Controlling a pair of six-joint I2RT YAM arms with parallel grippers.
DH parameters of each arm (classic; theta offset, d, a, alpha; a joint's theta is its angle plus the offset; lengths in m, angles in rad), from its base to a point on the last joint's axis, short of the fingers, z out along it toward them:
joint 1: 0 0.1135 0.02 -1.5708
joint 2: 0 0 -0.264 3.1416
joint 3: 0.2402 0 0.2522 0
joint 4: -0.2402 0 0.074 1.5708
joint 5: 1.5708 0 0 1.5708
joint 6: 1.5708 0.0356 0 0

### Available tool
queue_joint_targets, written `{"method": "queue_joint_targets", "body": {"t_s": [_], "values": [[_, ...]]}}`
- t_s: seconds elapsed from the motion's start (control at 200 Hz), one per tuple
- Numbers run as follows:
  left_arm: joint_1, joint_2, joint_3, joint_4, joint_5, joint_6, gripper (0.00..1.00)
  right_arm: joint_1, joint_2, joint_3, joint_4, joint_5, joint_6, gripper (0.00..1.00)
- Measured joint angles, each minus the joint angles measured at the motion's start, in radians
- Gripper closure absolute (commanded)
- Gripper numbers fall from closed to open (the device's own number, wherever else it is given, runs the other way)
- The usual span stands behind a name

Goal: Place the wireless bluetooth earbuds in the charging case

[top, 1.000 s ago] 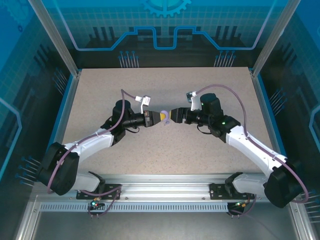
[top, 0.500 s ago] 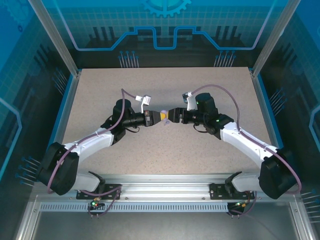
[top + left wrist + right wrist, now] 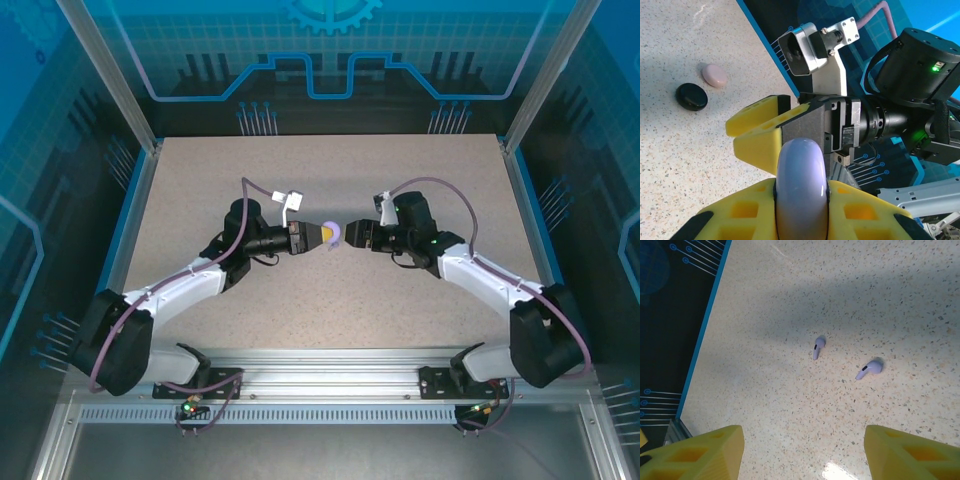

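Over the middle of the table (image 3: 330, 170), the left gripper (image 3: 328, 236) clamps its yellow fingers (image 3: 752, 217) on a lilac charging case (image 3: 801, 170). It is nose to nose with the right gripper (image 3: 351, 235) at its 3 o'clock, whose fingers (image 3: 705, 450) stand wide apart and hold nothing. A lilac earbud (image 3: 818, 347) and a second lilac earbud (image 3: 869, 369) lie apart on the table, at 12 and 1 o'clock of that open gap, while a black case (image 3: 691, 96) and a pink case (image 3: 714, 75) rest close together at 10 o'clock of the held case.
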Motion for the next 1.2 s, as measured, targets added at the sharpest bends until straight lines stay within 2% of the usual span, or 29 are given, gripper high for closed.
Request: {"method": "queue_joint_targets", "body": {"t_s": [0.08,0.245,0.495,0.64,0.785,0.98,1.201], "values": [[0.0,0.0,0.0,0.0,0.0,0.0,1.0,-0.002,-0.037,0.0,-0.024,0.014,0.002,0.33],[0.0,0.0,0.0,0.002,-0.01,0.001,1.0,-0.008,-0.106,0.03,-0.115,0.063,0.074,0.23],[-0.009,0.0,-0.001,0.031,-0.06,0.029,1.0,0.003,-0.078,0.163,-0.222,0.106,0.376,0.19],[-0.015,0.0,-0.013,0.047,-0.093,0.053,1.0,0.057,-0.028,0.179,-0.229,0.139,0.536,0.19],[-0.018,0.001,-0.018,0.047,-0.102,0.063,1.0,0.114,0.019,0.218,-0.235,0.172,0.631,0.2],[-0.024,0.015,-0.019,0.053,-0.103,0.08,1.0,0.167,0.069,0.304,-0.236,0.206,0.685,0.22],[-0.025,0.023,-0.019,0.054,-0.11,0.087,1.0,0.208,0.103,0.333,-0.228,0.213,0.719,0.33]]}}
